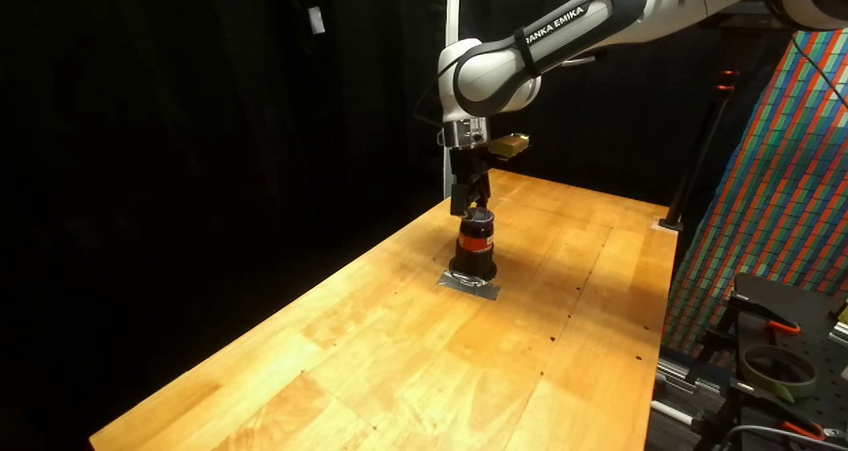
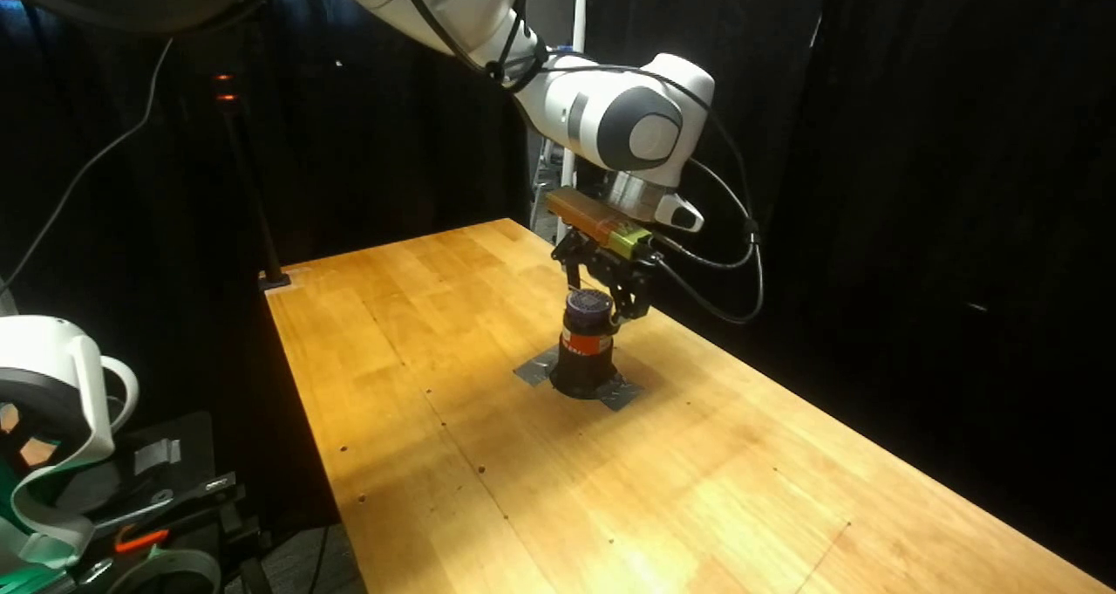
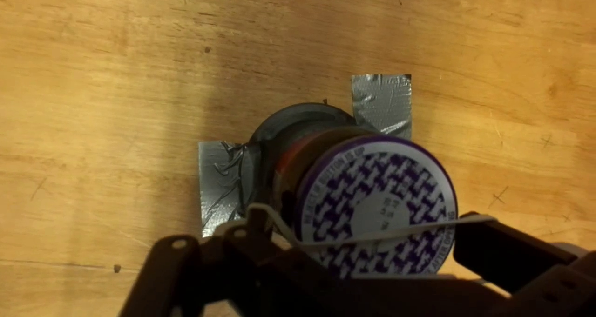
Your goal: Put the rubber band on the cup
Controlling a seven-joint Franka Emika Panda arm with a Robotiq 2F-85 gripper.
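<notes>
Black curtains (image 2: pixel 915 158) hang behind the wooden counter (image 1: pixel 430 371); upright near the wide-spread hand (image 3: pixel 365 226) stands the cup (image 1: pixel 476 244)! Rubber band (image 3: pixel 405 231), stretched between fingers (image 3: pixel 507 248), crosses the lid (image 3: pixel 379 210), eight o'clock to three in wrist view. Probably best: edge towards twelve, lower evenly.

dark cup (image 1: pixel 475 244), orange-red stripe (image 2: pixel 585 344), purple-patterned lid (image 3: pixel 379 203), pale rubber band (image 3: pixel 391 234)
</notes>
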